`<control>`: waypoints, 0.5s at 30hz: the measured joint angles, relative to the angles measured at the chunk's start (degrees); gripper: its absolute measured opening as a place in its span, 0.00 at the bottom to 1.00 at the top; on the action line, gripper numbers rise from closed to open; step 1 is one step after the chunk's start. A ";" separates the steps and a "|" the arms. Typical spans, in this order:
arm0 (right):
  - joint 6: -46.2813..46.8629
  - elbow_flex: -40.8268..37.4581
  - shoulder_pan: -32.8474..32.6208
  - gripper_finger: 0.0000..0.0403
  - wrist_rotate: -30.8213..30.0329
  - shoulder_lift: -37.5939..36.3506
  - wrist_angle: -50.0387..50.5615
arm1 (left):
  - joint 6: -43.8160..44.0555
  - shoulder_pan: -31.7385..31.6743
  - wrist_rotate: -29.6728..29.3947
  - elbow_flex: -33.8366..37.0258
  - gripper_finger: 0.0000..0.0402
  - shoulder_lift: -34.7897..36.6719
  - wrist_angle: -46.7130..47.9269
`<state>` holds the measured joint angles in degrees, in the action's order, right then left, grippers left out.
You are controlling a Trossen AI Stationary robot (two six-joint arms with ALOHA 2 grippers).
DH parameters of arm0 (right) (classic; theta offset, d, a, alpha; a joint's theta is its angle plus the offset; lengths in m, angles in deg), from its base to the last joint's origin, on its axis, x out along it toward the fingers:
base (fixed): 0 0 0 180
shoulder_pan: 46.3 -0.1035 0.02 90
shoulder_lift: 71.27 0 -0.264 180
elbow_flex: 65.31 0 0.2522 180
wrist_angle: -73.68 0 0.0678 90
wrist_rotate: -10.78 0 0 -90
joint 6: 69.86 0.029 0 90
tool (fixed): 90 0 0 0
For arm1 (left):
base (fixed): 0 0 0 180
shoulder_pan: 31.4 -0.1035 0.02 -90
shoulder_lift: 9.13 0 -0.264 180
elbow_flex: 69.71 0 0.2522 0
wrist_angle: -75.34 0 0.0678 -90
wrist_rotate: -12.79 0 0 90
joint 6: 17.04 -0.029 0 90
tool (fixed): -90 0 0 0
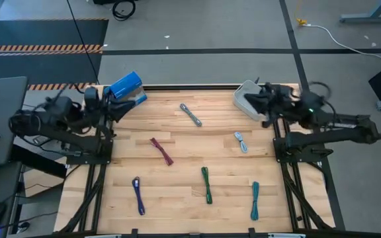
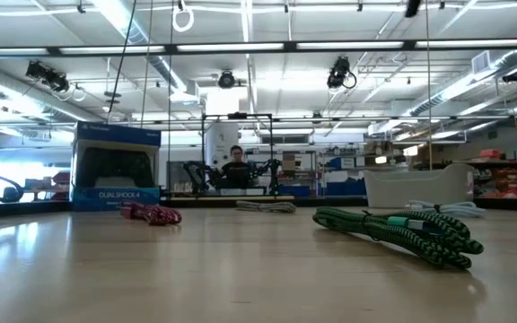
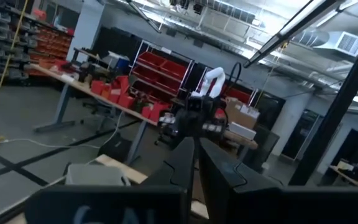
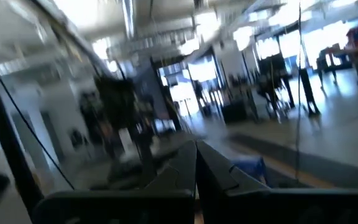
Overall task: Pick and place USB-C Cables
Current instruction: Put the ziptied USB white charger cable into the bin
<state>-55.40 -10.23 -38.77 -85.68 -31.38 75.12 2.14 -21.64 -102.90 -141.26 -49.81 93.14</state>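
Observation:
Six coiled cable bundles lie flat on the wooden table, none touched. In the high view they are grey, light blue, maroon, purple-blue, green and teal. The low view shows the green, maroon and grey ones. My left gripper is shut and raised at the far left corner by the blue box. My right gripper is shut and raised at the far right, by the tray.
A blue box stands at the far left corner. A clear grey tray sits at the far right corner. Both arms are folded back at the table's sides. A person is in the room beyond.

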 joint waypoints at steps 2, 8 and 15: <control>-0.81 6.51 0.00 0.02 0.10 6.06 6.16 | 1.22 0.00 0.02 -3.94 0.07 -2.67 1.43; 8.75 21.81 0.02 0.02 0.16 21.81 9.13 | 5.09 0.00 0.02 -11.26 0.07 -7.78 1.64; 33.14 32.54 0.04 0.02 5.47 31.52 -1.11 | 7.40 0.00 0.02 -12.82 0.07 -9.86 -1.19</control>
<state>-22.26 22.31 -38.73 -80.21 0.14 74.01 9.54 -21.64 -102.88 -154.08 -59.67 91.95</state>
